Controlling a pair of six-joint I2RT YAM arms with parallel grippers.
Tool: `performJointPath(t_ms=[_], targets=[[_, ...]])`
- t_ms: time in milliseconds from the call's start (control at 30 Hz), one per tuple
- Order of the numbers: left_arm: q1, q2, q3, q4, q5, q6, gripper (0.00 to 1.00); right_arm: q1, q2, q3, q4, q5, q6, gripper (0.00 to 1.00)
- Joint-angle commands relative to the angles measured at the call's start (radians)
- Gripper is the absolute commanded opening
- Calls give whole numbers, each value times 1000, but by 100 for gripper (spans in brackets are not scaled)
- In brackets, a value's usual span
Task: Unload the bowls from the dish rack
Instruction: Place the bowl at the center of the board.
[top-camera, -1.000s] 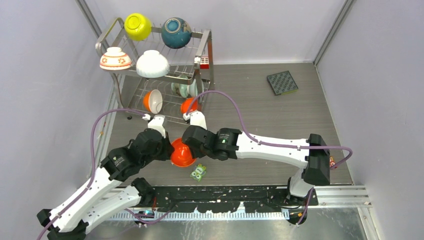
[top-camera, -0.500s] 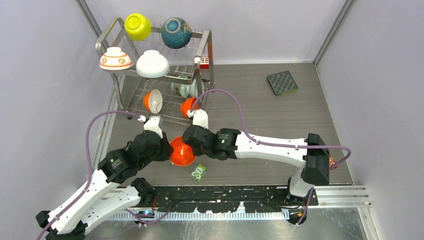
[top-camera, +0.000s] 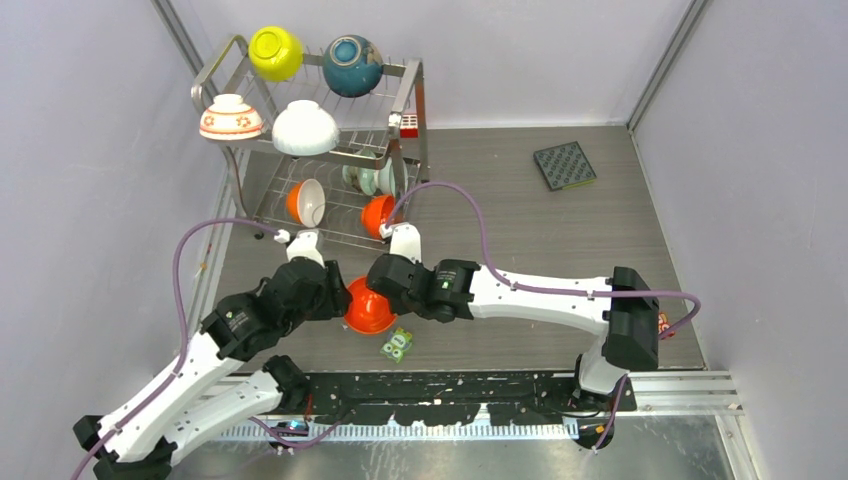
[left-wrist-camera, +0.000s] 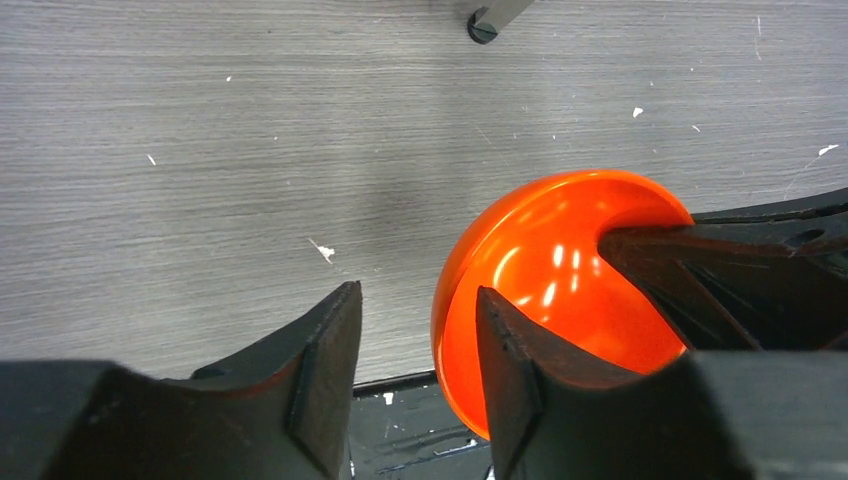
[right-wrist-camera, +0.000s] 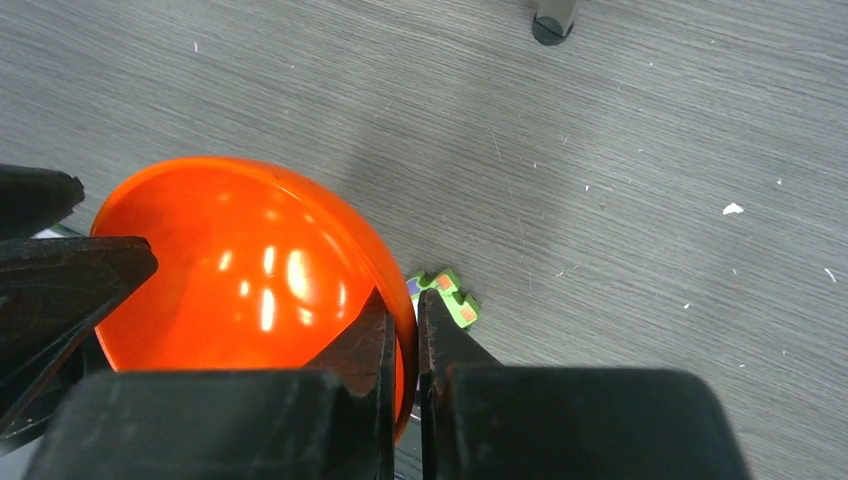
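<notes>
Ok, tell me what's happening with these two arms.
An orange bowl hangs between the two tools, in front of the dish rack. The right tool is shut on its rim; the left tool stands open at the opposite rim, not clamping. Other bowls sit in the rack.

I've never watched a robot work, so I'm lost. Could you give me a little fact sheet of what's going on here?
Held item: orange bowl, between the two arms, outside the dish rack
Right gripper: shut on the bowl's rim
Left gripper: open, at the bowl's other side
Upper tier: yellow-green bowl, teal bowl, flowered bowl, white bowl
Lower tier: orange-and-white bowl, second orange bowl, pale green bowl
Table: green block, dark mat
</notes>
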Motion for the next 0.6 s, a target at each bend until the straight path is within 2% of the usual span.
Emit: performJointPath(t_ms=[0, 200, 400, 567], targets=[[-31, 35, 34, -10, -42, -65, 45, -17, -10, -12, 65, 22, 65, 1], [-172, 54, 30, -13, -198, -168, 51, -27, -46, -63, 76, 12, 73, 1], [-241, 159, 35, 29, -222, -187, 46, -36, -94, -138, 90, 11, 94, 1], [-255, 181, 4, 79, -224, -201, 44, -40, -132, -174, 99, 11, 99, 1]])
